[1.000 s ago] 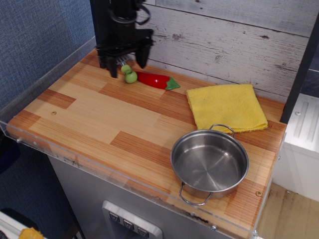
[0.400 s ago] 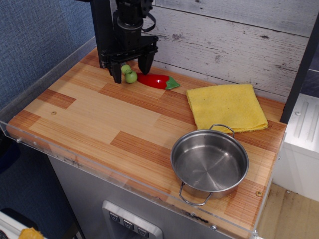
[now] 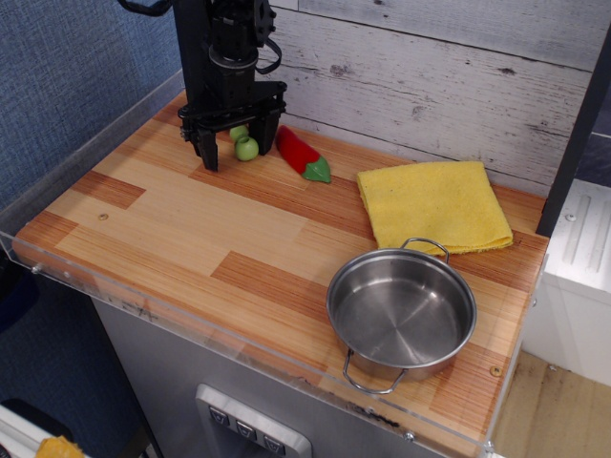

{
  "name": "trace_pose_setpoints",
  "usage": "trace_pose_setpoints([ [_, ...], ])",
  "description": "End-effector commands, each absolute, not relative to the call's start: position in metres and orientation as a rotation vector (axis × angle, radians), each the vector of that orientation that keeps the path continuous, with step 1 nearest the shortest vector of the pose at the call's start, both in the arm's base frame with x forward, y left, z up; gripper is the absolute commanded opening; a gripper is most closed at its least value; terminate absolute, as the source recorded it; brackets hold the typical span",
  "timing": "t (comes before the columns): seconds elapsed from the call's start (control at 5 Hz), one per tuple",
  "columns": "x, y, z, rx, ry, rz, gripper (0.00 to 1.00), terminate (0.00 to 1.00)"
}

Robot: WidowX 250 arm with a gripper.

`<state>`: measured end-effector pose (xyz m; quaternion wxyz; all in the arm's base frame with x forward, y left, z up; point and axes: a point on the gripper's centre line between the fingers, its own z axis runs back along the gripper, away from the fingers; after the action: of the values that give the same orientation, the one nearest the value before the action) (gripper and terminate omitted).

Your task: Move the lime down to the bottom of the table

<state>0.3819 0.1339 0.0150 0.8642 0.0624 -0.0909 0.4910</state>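
Observation:
The lime, a small light-green ball with a smaller knob, lies on the wooden table at the back left. My black gripper is down at the table surface with its jaws open on either side of the lime. One fingertip stands left of the lime, the other right of it. The jaws do not press on the lime.
A red chili pepper with a green stem lies just right of the gripper. A yellow cloth lies at the back right. A steel pot stands at the front right. A clear acrylic rim runs along the table's edges.
The gripper has come down and shifted slightly left so its fingers straddle the lime. The chili pepper has turned, its stem end now pointing toward the front right.

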Motion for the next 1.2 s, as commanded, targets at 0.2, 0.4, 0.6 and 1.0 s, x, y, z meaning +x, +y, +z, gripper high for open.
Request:
trace_pose_setpoints([
  [0.2,0.382,0.138,0.037,0.111,-0.252,1.024,0.0,0.0],
  [0.4,0.384,0.137,0.045,0.087,-0.255,1.028,0.0,0.0],
  [0.6,0.389,0.128,0.067,0.047,-0.299,1.024,0.0,0.0],
  [1.0,0.384,0.104,0.11,-0.012,-0.351,0.969,0.0,0.0],
])
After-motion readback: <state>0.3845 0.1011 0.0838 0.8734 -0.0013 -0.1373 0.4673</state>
